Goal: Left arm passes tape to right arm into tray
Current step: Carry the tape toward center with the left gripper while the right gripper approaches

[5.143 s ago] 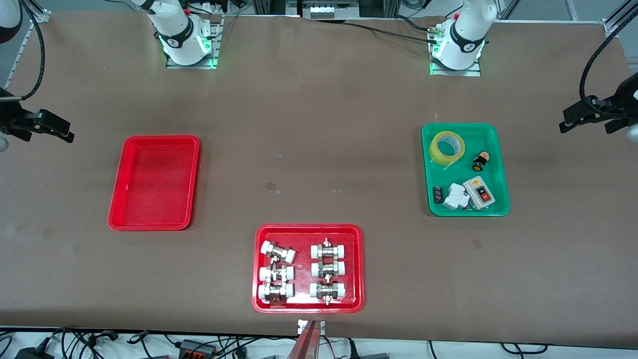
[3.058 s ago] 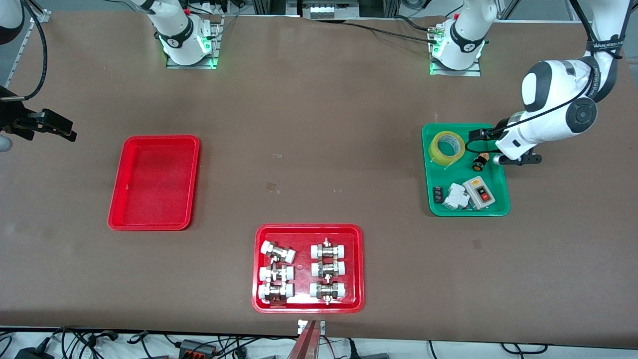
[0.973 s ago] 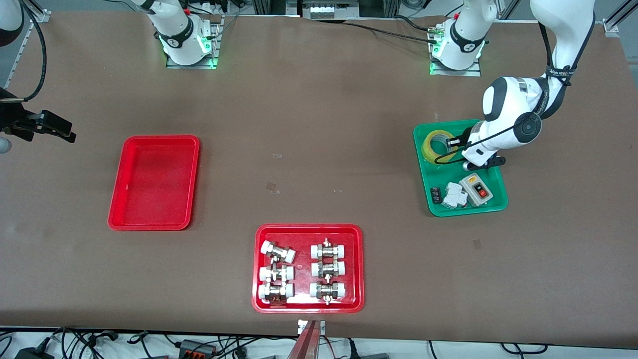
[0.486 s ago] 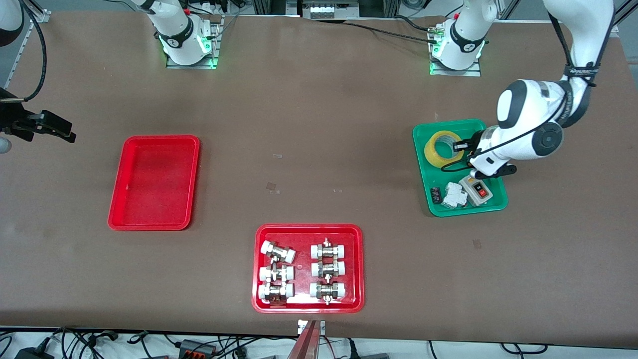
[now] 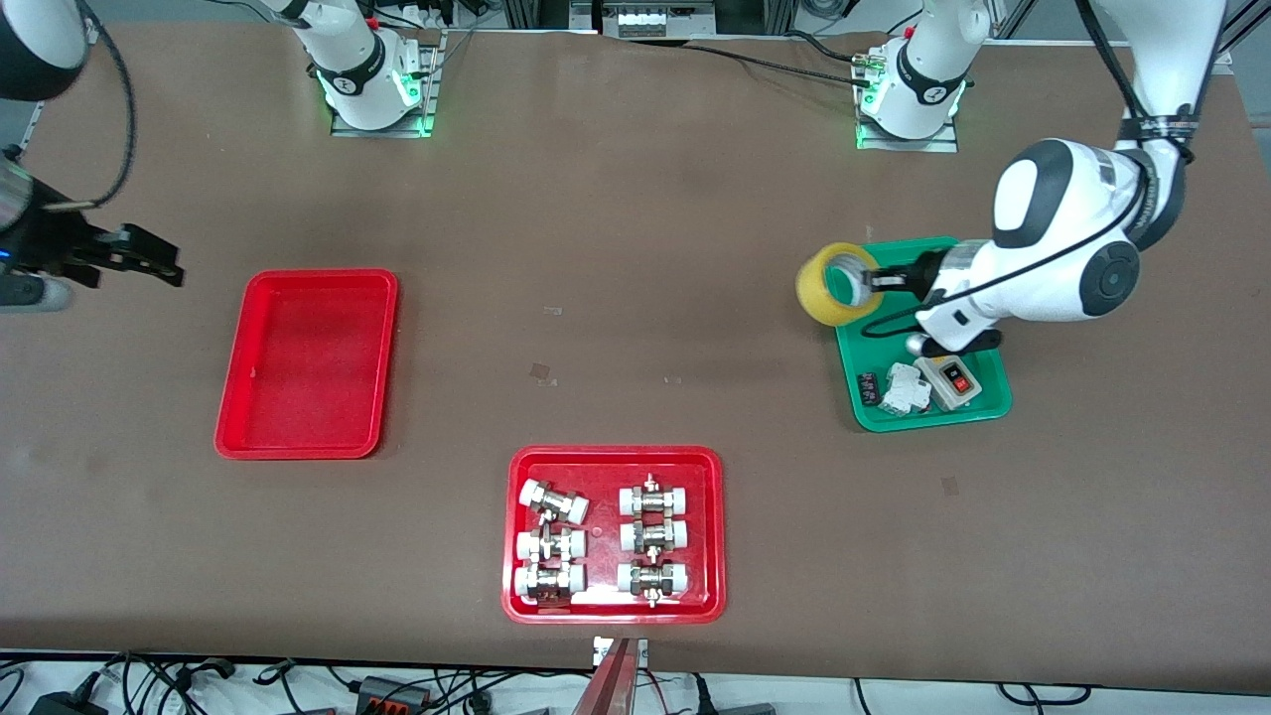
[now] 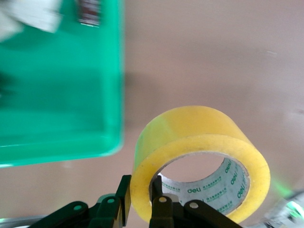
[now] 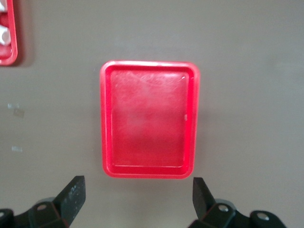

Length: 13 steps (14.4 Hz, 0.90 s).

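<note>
Left gripper jaws clamp the tape above the green tray's ten-o'clock corner; right gripper, jaws spread, hangs above the table beside the empty red tray.

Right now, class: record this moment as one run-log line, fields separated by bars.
left gripper: shut on tape, lifted over green tray edge | right gripper: open, moving in over table beside red tray | handover: not yet
</note>
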Available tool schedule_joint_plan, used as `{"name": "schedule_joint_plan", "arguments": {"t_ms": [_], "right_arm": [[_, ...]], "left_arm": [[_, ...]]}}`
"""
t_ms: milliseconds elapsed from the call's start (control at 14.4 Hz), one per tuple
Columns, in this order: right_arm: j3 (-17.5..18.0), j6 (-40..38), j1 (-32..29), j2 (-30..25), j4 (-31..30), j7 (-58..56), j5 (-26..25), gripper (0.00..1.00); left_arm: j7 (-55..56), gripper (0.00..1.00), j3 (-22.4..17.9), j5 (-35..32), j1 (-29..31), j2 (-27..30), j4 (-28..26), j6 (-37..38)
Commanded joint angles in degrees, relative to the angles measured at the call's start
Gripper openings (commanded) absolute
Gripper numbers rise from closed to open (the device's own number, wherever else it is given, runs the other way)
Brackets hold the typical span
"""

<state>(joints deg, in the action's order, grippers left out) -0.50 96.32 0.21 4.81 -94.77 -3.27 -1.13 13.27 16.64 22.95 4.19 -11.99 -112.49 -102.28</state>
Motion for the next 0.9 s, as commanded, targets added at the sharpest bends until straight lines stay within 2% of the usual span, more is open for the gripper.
{"name": "schedule_joint_plan", "arguments": {"t_ms": [0,139,278,486,556,625,834], "right_arm": [[0.0,0.1,2.1,3.4,0.2,-1.3,1.0,1.00],[0.1,0.3,2.3,5.5,2.6,-3.2,8.6,1.00],[0.1,0.4,2.5,7.3,3.5,-5.9,16.3,1.00],[0.8,0.4,2.5,12.6,6.9,-9.8,33.2,1.00],[0.9,0.4,2.9,14.0,7.8,-9.8,38.0,1.00],[0.9,1.1,4.1,15.1,8.5,-9.9,40.6,1.00],[0.9,2.5,8.5,16.3,10.7,-9.0,45.3,1.00]], "left_arm": [[2.4,0.01,4.1,7.7,-1.5,-2.2,5.2,1.9],[8.1,0.01,5.8,11.0,-4.2,-3.9,10.1,1.6],[14.1,0.01,5.9,12.3,-8.5,-6.4,16.7,1.3],[22.6,0.01,5.9,16.2,-12.7,-11.7,26.6,0.6],[22.9,0.01,5.9,17.0,-13.0,-12.4,27.2,-0.9],[22.9,0.01,5.9,19.9,-13.0,-12.7,27.3,-3.9],[22.7,0.01,5.9,23.9,-14.0,-13.3,27.3,-9.2]]}}
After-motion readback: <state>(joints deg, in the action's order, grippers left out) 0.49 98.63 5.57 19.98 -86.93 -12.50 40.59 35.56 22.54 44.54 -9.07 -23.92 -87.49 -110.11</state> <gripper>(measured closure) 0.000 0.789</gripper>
